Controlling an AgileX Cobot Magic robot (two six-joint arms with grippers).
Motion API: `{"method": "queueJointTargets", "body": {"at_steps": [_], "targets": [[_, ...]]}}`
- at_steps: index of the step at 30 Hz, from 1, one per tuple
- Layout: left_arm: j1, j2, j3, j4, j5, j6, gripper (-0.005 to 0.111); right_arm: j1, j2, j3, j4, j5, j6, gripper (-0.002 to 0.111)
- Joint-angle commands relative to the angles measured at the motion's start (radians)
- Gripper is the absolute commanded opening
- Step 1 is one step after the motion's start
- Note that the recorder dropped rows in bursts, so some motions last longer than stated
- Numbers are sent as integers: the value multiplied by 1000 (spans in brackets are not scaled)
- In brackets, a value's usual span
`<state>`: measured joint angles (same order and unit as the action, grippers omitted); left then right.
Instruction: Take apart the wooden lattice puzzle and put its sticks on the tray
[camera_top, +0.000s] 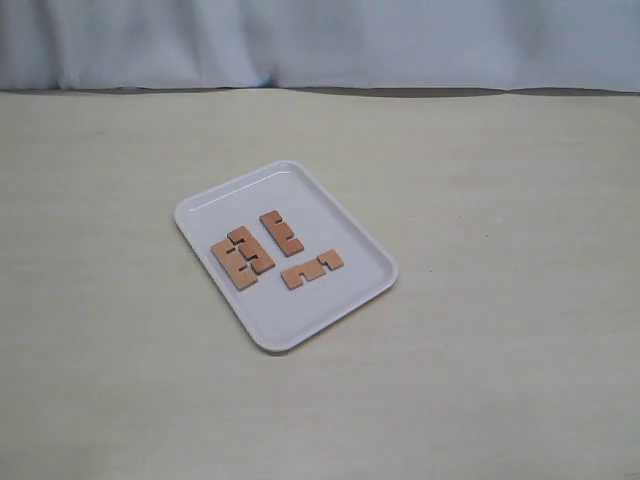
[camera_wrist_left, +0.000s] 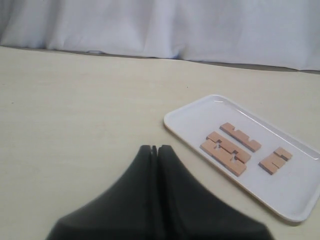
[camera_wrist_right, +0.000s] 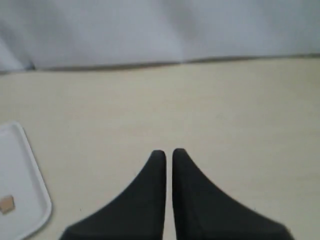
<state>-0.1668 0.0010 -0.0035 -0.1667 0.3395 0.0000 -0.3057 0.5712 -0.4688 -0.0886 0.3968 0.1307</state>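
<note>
White tray mid-frame on desk, sticks lying flat on it, left jaws pressed together, right jaws a narrow slit apart, both empty

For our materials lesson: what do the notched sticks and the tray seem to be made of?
Sticks: probably wood, matte reddish-brown, no shine, square-cut notches. Tray: probably plastic, smooth white, faint sheen along its rounded raised rim.

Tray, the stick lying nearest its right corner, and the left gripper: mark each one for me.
tray (camera_top: 300, 312), exterior view, bare floor near the front corner.
stick (camera_top: 310, 270), exterior view, middle of the bar.
left gripper (camera_wrist_left: 155, 148), left wrist view, between the closed fingertips.
</note>
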Motion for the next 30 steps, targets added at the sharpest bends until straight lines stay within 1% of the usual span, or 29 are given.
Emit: {"method": "queueJointTargets", "body": {"at_steps": [1, 4, 6, 10, 12, 15, 18, 20, 22, 24, 25, 26, 27, 28, 30], "targets": [[-9, -1, 4, -2, -10, 0, 0, -5, -217, 59, 72, -92, 2, 4], [-9, -1, 4, -2, -10, 0, 0, -5, -346, 68, 100, -98, -14, 4], [-9, -1, 4, -2, -10, 0, 0, 19, -418, 68, 100, -98, -46, 4], [-9, -1, 4, -2, -10, 0, 0, 120, -571, 80, 100, -100, -111, 4], [-9, -1, 4, -2, -10, 0, 0, 146, -571, 75, 104, -85, -111, 4], [-9, -1, 4, -2, -10, 0, 0, 153, -571, 75, 119, -94, -111, 4], [-9, -1, 4, -2, -10, 0, 0, 153, -571, 86, 225, -91, -51, 4], [-9, -1, 4, -2, -10, 0, 0, 153, -571, 148, 233, -168, -77, 4], [-9, -1, 4, -2, -10, 0, 0, 153, -571, 252, 230, -254, -93, 4], [-9, -1, 4, -2, -10, 0, 0, 153, -571, 370, 230, -344, -93, 4], [-9, -1, 4, -2, -10, 0, 0, 153, -571, 456, 230, -418, -93, 4], [-9, -1, 4, -2, -10, 0, 0, 153, -571, 469, 230, -447, -93, 4], [-9, -1, 4, -2, -10, 0, 0, 153, -571, 469, 230, -383, -95, 4], [-9, -1, 4, -2, -10, 0, 0, 153, -571, 469, 219, -359, -116, 4], [-9, -1, 4, -2, -12, 0, 0, 153, -571, 469, 218, -355, -131, 4]]}}
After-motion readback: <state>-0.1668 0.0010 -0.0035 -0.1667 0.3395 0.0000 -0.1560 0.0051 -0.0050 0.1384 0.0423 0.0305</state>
